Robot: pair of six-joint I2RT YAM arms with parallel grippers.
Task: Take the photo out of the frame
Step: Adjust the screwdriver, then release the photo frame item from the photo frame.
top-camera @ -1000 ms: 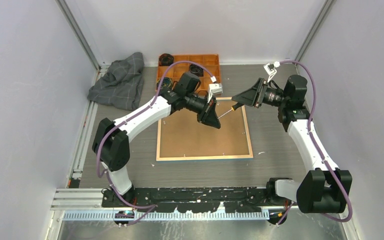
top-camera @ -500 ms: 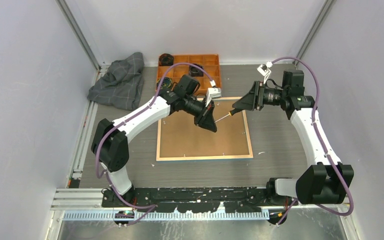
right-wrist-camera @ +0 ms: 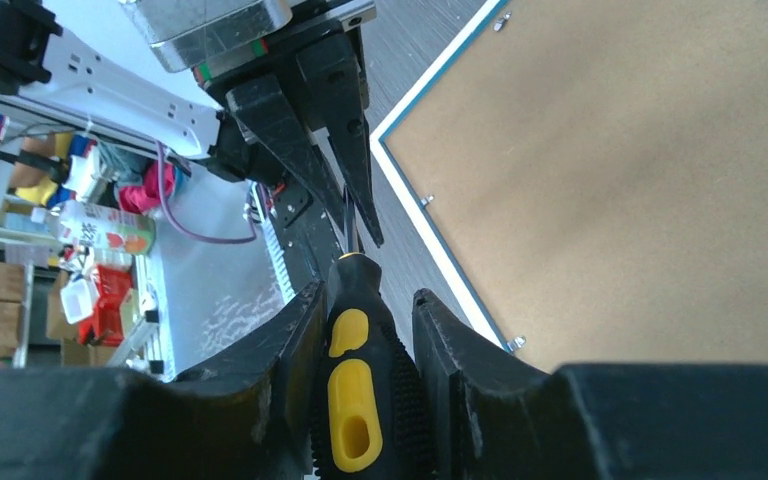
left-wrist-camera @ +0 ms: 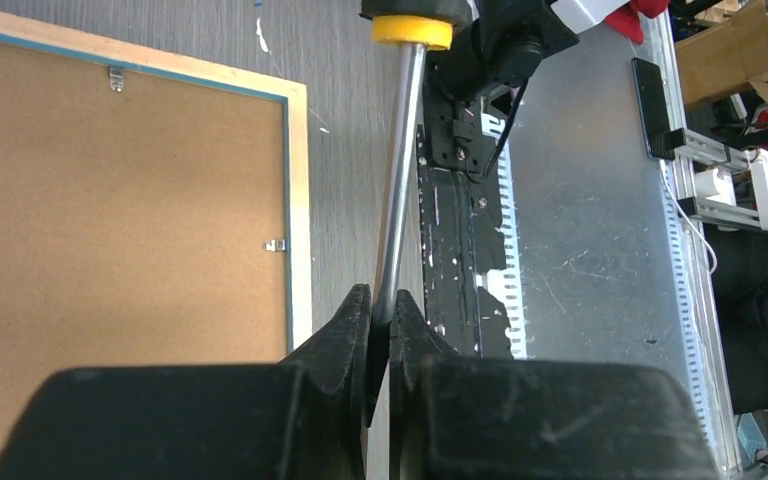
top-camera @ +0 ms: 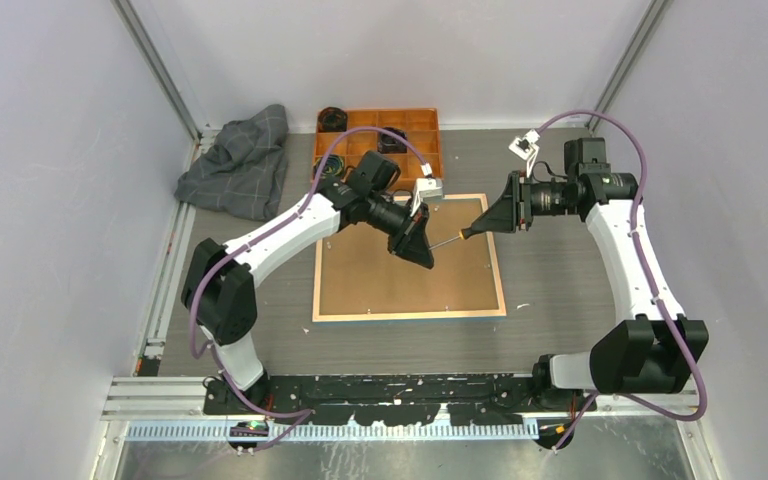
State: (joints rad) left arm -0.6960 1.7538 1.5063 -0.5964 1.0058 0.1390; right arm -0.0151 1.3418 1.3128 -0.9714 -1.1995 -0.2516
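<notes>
Above the frame (top-camera: 410,315), left tool (left-wrist-camera: 380,300) pinches the screwdriver (left-wrist-camera: 400,170) shaft; right tool (right-wrist-camera: 370,292) brackets its handle, grip unclear

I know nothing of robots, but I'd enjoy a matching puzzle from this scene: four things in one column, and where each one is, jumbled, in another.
Things:
1 grey cloth
2 orange tray
3 screwdriver
4 frame

Places:
A flat on the table, back side up
B shaft clamped in the left pincer
C crumpled at the far left corner
D at the far edge, beyond the frame

Pairs: 1-C, 2-D, 3-B, 4-A
</notes>
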